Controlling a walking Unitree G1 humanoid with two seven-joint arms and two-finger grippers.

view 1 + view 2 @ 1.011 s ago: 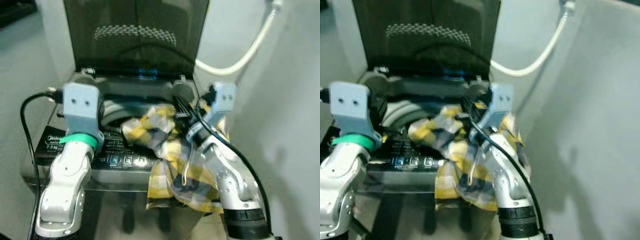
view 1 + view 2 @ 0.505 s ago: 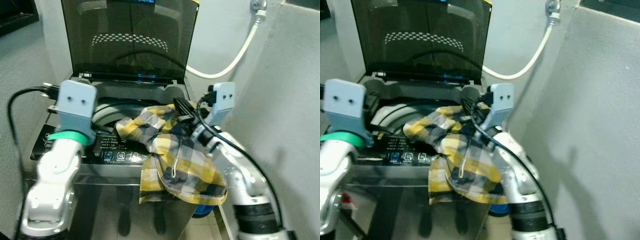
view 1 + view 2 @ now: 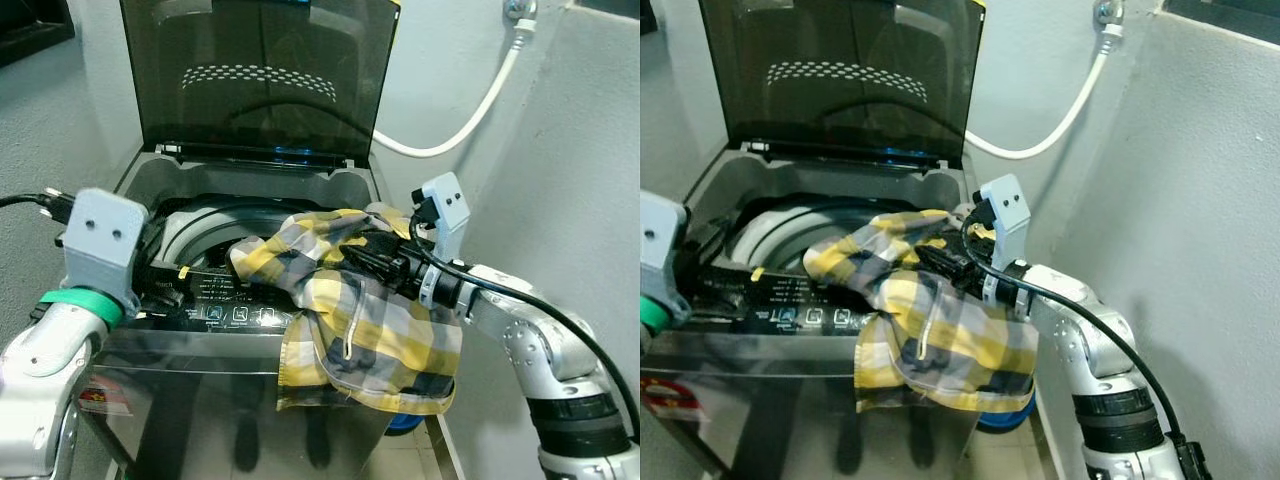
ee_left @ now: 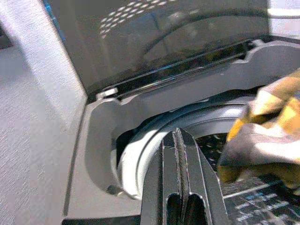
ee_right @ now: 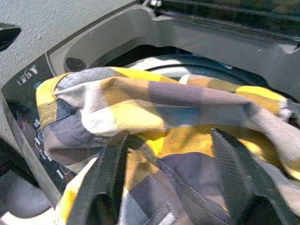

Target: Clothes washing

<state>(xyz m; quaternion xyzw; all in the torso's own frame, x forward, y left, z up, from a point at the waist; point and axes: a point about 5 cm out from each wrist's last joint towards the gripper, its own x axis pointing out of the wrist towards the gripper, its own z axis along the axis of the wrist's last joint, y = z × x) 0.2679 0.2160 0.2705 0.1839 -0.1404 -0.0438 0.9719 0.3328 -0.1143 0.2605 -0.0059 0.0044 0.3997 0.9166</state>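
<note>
Washer: top-loading washing machine (image 3: 140,345), grey body, dark tinted lid (image 3: 260,75) raised upright at the back; drum opening (image 3: 200,225) exposed
Control panel: strip along the front edge (image 3: 215,295), small lit icons
Garment: yellow, white and dark checked shirt (image 3: 350,320) draped over the right front corner of the washer, one end lying across the drum rim, the rest hanging down the front face
Right gripper: right gripper (image 5: 173,154) at the shirt from the right side; fingers (image 5: 110,173) spread wide, lying on the cloth, with no fold pinched between them
Left gripper: left gripper (image 4: 179,161) over the washer's left front, pointing at the drum rim; fingers pressed together, holding nothing, apart from the shirt
Hose: white hose (image 3: 470,115) running down the wall behind the washer, right side
Floor: blue object (image 3: 1005,415) partly hidden under the hanging shirt
</note>
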